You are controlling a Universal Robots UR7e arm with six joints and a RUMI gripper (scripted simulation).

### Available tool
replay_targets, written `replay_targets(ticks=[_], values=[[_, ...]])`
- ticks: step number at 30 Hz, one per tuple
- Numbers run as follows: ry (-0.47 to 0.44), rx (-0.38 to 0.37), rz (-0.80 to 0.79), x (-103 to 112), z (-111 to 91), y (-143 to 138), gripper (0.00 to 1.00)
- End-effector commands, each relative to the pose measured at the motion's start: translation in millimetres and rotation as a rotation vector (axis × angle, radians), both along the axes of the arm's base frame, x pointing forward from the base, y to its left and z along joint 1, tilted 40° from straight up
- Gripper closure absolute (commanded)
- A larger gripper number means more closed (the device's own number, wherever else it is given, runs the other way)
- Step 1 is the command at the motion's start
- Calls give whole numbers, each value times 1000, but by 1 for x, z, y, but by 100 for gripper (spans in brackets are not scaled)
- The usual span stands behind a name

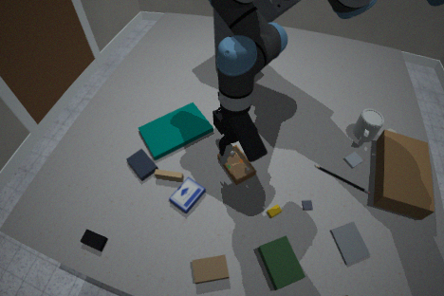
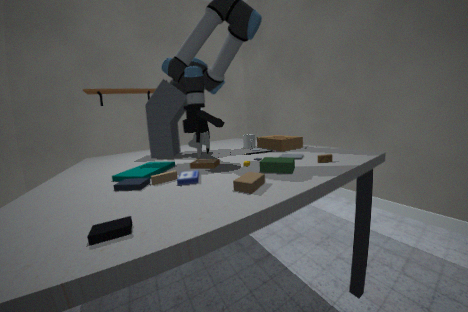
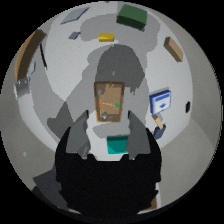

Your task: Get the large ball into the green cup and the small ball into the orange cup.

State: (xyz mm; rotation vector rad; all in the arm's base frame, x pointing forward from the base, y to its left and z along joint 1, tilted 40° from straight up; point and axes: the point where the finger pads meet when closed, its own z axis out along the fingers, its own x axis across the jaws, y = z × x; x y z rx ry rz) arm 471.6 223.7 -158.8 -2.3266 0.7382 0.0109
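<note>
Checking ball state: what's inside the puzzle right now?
Wrist view shows the puzzle with an orange cup and a green cup, plus two greyish balls, one near the far edge, one near the claw. Neither sits in a cup.

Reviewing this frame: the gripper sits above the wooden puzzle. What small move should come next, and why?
Probably a short straight descent so the fingers straddle the near end of the wooden puzzle. The gripper is open and holds nothing, poised just above the puzzle, which lies flat on the table. In the wrist view neither ball sits at the green or orange cup, so it likely needs gripping and tilting.
</note>
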Motion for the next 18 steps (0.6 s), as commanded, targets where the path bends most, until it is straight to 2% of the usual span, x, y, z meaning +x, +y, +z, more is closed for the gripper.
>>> replay_targets(ticks=[1, 18], values=[[-2, 0, -1, 3, -10, 8, 46], [-2, 0, -1, 8, -28, 23, 46]])
